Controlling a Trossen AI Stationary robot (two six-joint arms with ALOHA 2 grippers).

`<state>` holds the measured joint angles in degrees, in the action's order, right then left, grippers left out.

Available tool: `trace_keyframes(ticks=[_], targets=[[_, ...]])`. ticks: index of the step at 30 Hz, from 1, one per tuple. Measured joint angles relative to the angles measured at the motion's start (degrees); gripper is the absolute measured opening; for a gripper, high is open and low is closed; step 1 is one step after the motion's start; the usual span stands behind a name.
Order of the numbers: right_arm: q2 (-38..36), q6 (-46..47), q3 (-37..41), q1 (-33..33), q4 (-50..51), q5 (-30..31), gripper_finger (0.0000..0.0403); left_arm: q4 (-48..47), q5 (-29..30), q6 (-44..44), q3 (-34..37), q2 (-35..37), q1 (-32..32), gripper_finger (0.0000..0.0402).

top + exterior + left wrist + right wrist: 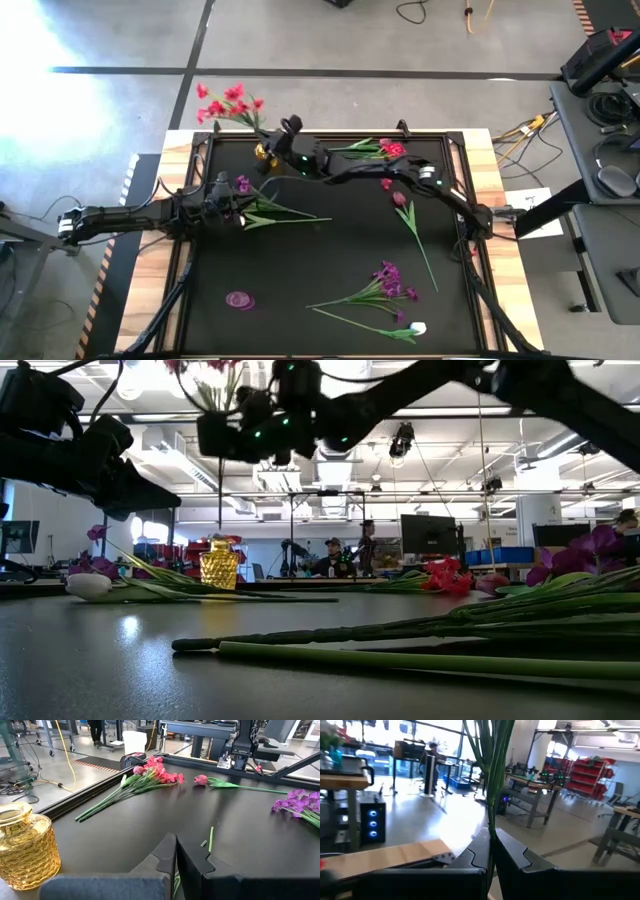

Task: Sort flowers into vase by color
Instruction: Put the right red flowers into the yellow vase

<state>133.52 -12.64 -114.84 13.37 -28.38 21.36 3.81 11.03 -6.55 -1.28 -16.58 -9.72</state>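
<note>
Two grippers are at work on your table, only the right one with its jaws pressed tight on thin green stems; the right gripper (283,134) reaches across to the far edge and pinches the stems of a red-pink bunch (228,103), whose blooms hang out past the table's rim, seemingly so the stem ends can go down into the gold vase (263,152) just beside it; in the right wrist view those stems (492,765) run straight up from between the fingers (512,851), smooth, slender and stiff; the left gripper (236,205) sits near the table's middle-left, closed and empty above a purple-magenta sprig (243,184) whose long narrow leaves (285,212) splay across the mat; the vase is squat, amber glass with a faceted honeycomb surface and a round open neck (22,845), empty as far as you can see; lying loose on the matte black table (320,270) you have a second red-pink bunch (383,148) near the far edge, a single pink bud on a long stem (402,200), and a purple cluster (388,282) with a white bud (417,327) toward the near right; a small purple glass vase stands alone near the front left; all the petals look like fabric, and the stems like plastic.
</note>
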Motion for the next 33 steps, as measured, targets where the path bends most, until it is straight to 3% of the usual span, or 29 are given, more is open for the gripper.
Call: trace_keyframes(ticks=[6,11,28,33], targets=[[7.4,-0.2,-12.7,2.0,7.5,-0.5,0.0013,0.0,0.0,0.0,0.0,0.0,0.0,0.0],[10.8,-1.5,-18.6,2.5,11.4,-0.4,0.0013,0.0,0.0,0.0,0.0,0.0,0.0,0.0],[11.4,9.0,-19.4,3.6,20.2,-0.3,0.0013,0.0,0.0,0.0,0.0,0.0,0.0,0.0],[11.4,9.9,-19.2,3.6,19.6,2.4,0.0013,0.0,0.0,0.0,0.0,0.0,0.0,0.0]])
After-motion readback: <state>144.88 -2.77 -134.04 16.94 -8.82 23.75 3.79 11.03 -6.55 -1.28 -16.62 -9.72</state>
